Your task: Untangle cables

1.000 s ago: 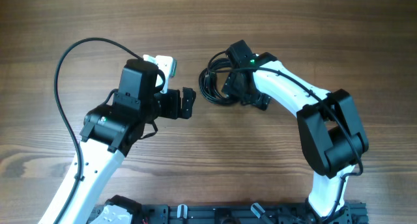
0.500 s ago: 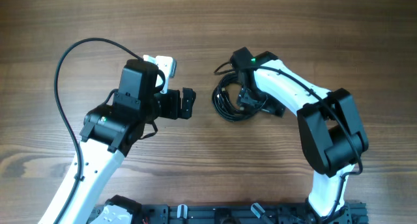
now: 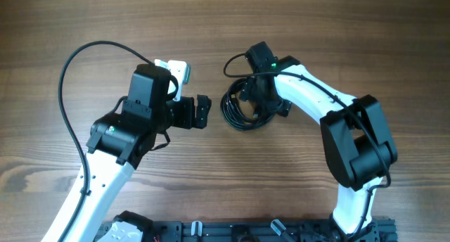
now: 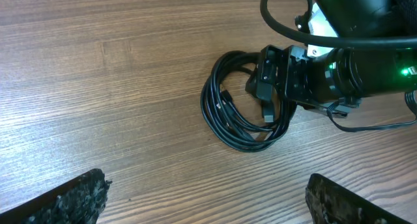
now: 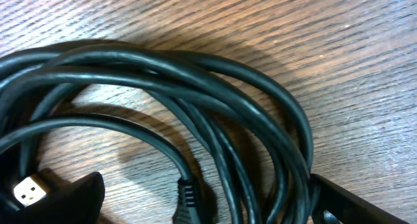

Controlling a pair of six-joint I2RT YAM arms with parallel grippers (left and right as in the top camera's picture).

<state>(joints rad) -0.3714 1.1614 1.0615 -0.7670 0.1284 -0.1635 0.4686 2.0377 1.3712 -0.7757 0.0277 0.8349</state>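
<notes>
The cables (image 3: 239,110) are thin black cords wound in one loose coil at the table's middle; the coil also shows in the left wrist view (image 4: 242,101). My right gripper (image 3: 257,101) is low over the coil's right side (image 4: 277,87). In the right wrist view its fingers (image 5: 208,208) stand wide apart with several strands (image 5: 215,94) and a ribbed plug (image 5: 187,199) between them; the right finger touches the bundle. A USB plug (image 5: 27,191) lies by the left finger. My left gripper (image 3: 202,112) is open and empty (image 4: 208,208), just left of the coil.
A thick black wire (image 3: 70,66) arcs from the left arm over the table's left side. The right arm's body (image 3: 355,140) stands at the right. The robot base rail (image 3: 246,231) runs along the front edge.
The right gripper went down-right with the coil, then came back up-left; the coil now lies a little left of where it was half a second ago. The left arm has not moved.
</notes>
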